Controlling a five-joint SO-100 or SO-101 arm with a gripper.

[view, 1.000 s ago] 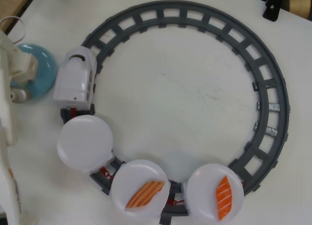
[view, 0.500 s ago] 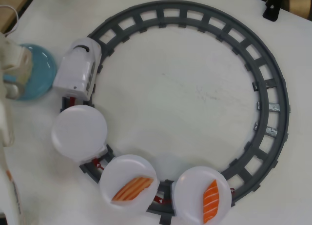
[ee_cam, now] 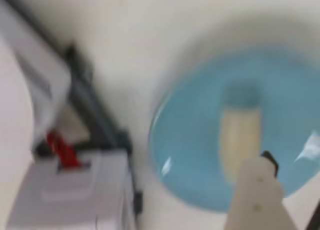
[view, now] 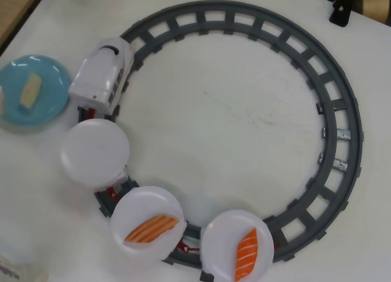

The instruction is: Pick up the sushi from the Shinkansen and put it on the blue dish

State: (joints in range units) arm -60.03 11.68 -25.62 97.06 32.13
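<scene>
At the far left of the overhead view the blue dish (view: 52, 89) sits on the white table (view: 232, 117), and the sushi (view: 29, 91) lies flat on it, at about the dish's centre; its long axis runs nearly up and down the picture, the upper end leaning a little to the right. Just right of the dish stands the Shinkansen (view: 102, 74), its nose toward the top, on the grey circular track (view: 342, 135). Behind it come an empty white plate (view: 94, 150), then two plates carrying salmon sushi (view: 151, 228) (view: 246, 254). The wrist view is badly blurred: the sushi (ee_cam: 239, 137) appears lengthwise up the frame on the dish (ee_cam: 190, 155), with one pale finger (ee_cam: 257, 195) at its lower end; whether the pincer is spread or pressed together I cannot tell
</scene>
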